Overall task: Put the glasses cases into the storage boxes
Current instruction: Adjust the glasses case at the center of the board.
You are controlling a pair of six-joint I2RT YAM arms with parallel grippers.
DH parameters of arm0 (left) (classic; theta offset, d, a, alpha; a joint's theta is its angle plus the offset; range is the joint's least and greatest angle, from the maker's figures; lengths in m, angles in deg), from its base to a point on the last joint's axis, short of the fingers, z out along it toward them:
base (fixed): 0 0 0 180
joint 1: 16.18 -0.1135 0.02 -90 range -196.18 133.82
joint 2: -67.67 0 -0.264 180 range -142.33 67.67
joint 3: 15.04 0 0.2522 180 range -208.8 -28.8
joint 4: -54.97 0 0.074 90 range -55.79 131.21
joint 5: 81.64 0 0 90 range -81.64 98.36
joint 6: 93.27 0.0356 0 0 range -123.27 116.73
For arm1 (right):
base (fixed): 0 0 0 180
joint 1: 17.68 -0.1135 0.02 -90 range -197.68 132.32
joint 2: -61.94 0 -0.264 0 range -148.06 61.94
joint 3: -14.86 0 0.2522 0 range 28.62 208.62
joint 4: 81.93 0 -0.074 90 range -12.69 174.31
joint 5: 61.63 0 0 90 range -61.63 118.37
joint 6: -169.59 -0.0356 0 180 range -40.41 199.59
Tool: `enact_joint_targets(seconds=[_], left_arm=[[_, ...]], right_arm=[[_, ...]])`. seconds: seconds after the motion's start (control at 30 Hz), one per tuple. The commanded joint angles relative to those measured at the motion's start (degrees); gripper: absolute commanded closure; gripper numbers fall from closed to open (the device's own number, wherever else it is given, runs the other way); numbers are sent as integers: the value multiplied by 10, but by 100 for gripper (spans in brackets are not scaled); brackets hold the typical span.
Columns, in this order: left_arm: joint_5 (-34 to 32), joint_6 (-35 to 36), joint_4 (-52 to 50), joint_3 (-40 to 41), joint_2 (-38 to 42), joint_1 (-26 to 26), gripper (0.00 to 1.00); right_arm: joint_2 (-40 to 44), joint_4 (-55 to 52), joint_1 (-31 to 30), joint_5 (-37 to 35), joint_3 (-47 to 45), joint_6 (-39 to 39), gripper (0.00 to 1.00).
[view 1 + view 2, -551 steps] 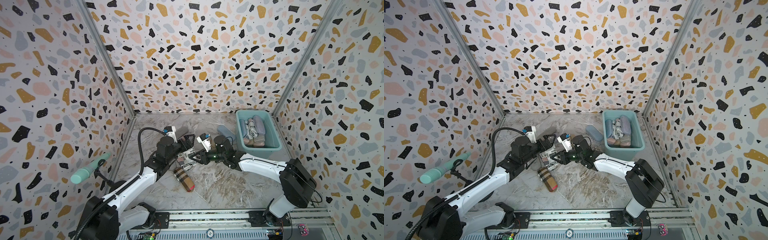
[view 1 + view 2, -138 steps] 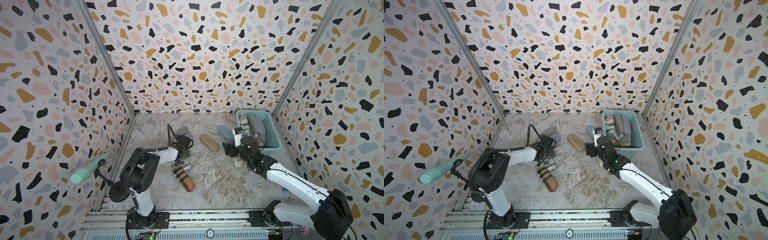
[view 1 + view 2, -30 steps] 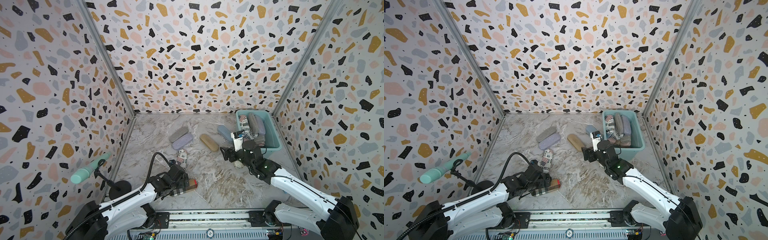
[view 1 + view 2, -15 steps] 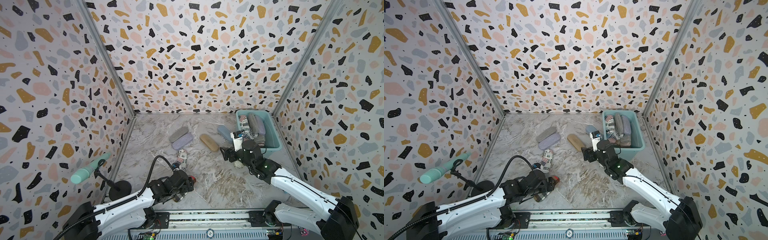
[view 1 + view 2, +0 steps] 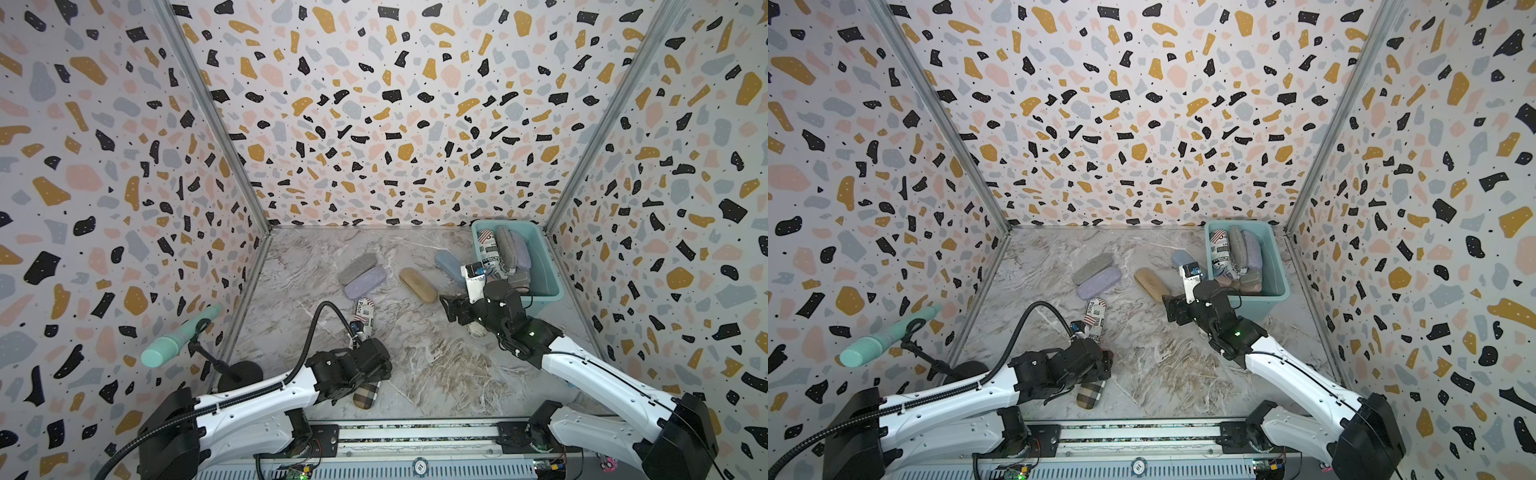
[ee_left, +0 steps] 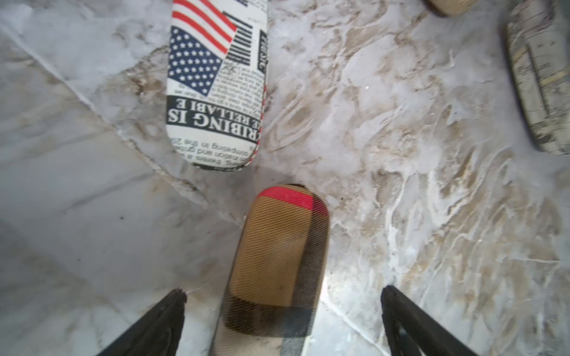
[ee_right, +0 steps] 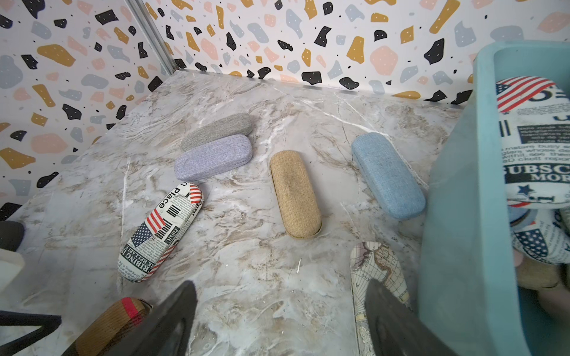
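Lying flat: oblong woven-plaid case [image 6: 277, 262]

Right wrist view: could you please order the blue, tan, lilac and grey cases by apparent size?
1. blue case and tan case, about alike.
2. lilac case.
3. grey case, partly hidden by the lilac one.
Both lie farther off, so true size is unsure.

place: robot lab cell | evidence: terrazzo-print walls [image 5: 374, 104], marble-print tabletop [image 5: 436, 365], metal base rail [image 5: 415, 434]
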Motion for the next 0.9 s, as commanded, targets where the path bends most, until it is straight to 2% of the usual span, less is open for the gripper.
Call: enact_joint_targets(seconds=[0.0, 0.07, 0.27, 0.33, 0.57, 0.67, 0.87], left_arm=[[-19, 2, -51, -9, -12, 17, 0], [-12, 6, -61, -12, -20, 33, 1], [25, 28, -90, -15, -34, 70, 15], [32, 36, -89, -10, -40, 73, 19], [15, 61, -75, -24, -104, 73, 21], [26, 69, -56, -23, -127, 74, 26], [25, 68, -44, -15, -130, 74, 34]], right_arm=[[9, 4, -3, 1, 0, -3, 13], [4, 7, -3, 4, -1, -5, 13], [-3, 13, -2, 10, -7, -8, 15], [-3, 14, -3, 11, -8, -8, 16], [-7, 14, -3, 13, -10, -10, 17], [-6, 9, -3, 9, -10, -9, 17], [-6, 9, -3, 6, -12, -8, 18]])
